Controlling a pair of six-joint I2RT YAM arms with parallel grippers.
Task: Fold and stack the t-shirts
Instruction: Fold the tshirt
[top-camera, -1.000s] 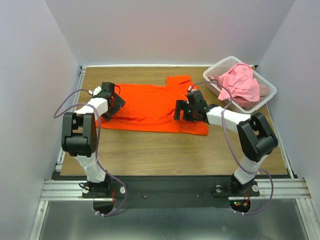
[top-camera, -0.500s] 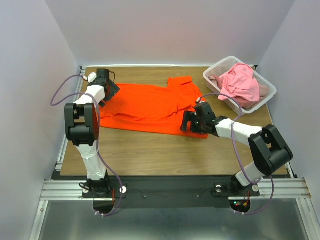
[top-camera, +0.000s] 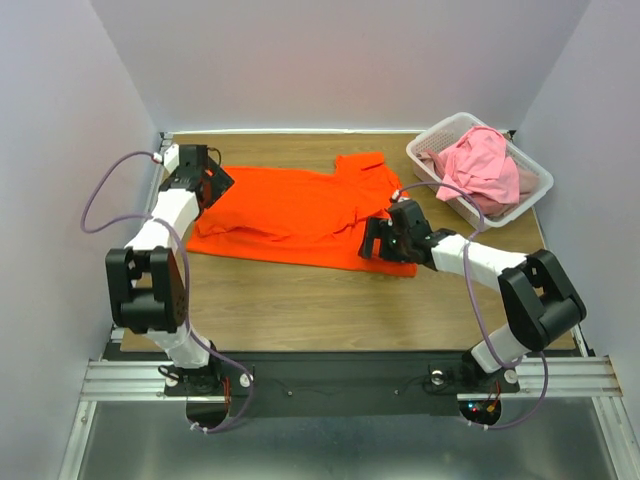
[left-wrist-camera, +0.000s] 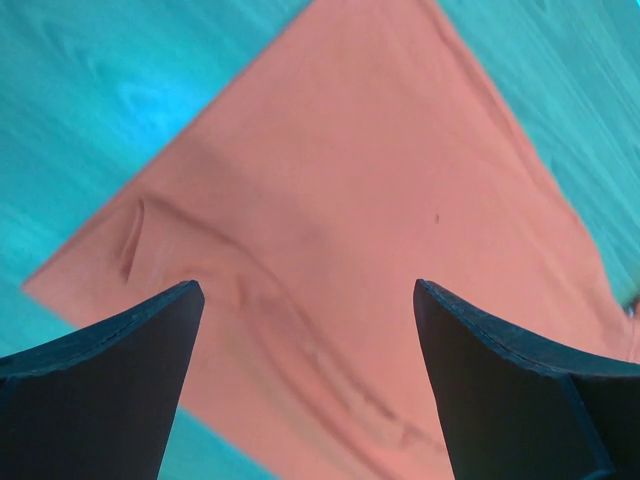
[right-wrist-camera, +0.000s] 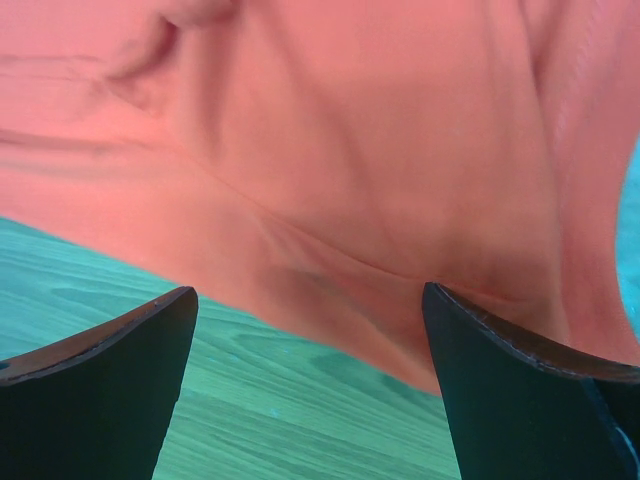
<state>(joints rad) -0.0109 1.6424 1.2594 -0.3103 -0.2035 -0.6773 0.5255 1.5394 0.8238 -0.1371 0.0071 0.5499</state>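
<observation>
The orange t-shirt (top-camera: 290, 210) lies spread on the table, partly folded, with a sleeve at its far right. My left gripper (top-camera: 207, 183) is open and empty over the shirt's far left corner; the cloth (left-wrist-camera: 330, 230) fills the view between its fingers. My right gripper (top-camera: 372, 240) is open and empty, low over the shirt's near right edge (right-wrist-camera: 330, 230), with bare wood below that edge. The pink t-shirt (top-camera: 482, 168) lies crumpled in the white basket (top-camera: 430, 143).
The basket stands at the far right corner of the wooden table (top-camera: 330, 310). White walls close in the table on the left, back and right. A metal rail (top-camera: 330, 378) runs along the near edge by the arm bases.
My left gripper has swung from the shirt's left side to the far left corner. My right gripper has moved from on the shirt toward its near right edge.
</observation>
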